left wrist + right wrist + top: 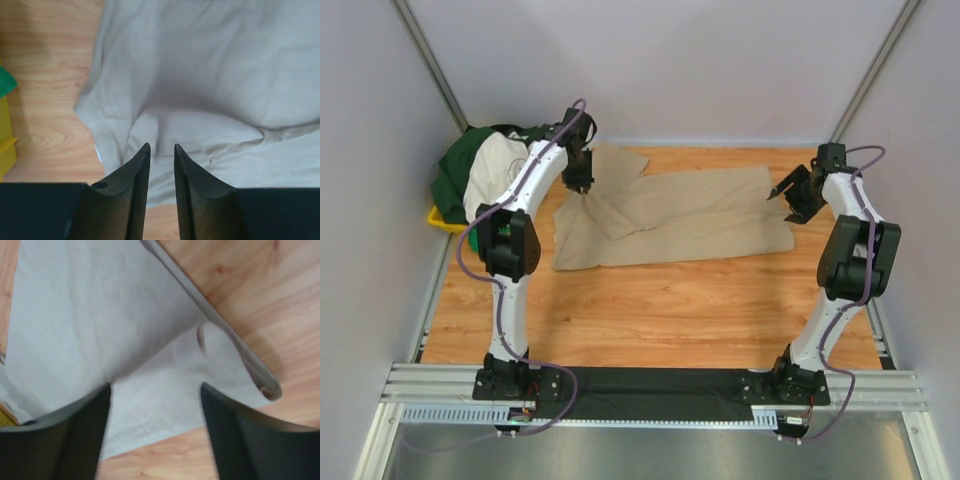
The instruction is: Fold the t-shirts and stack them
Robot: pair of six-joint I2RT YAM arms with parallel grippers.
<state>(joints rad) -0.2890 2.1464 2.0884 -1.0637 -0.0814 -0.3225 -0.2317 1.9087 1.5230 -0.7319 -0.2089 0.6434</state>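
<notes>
**Tan t-shirt** (670, 215). Laid flat and sideways across the far half of the tabletop (650, 310). One flap near the left end already turned over the body. Long edges uneven.

**Left gripper** (161, 150). Well above the shirt's left end, over a puckered ridge of cloth. Jaws drawn almost together, a narrow slit between. No cloth is caught there.

**Right gripper** (155, 390). Hovering over the shirt's right end, near the rolled hem. Jaws spread wide, holding nothing.

**Other stock.** Dark green shirt (455, 175) and cream-white shirt (495, 170), heaped unfolded on the yellow tray (442, 220) at the far left corner, just beside the left arm.

**Step in hand, by judgement.** Early fold of the first shirt. Nothing stacked yet.

**Next move, by judgement.**
- Firm pinch at both ends of one long edge, taking both layers at the flap.
- Right jaws to be lowered onto the hem before closing.
- Lift just clear, then an even carry across to keep the edge straight.

**Risks.** Picking up a single layer, or dragging the whole shirt over the smooth wood.
</notes>
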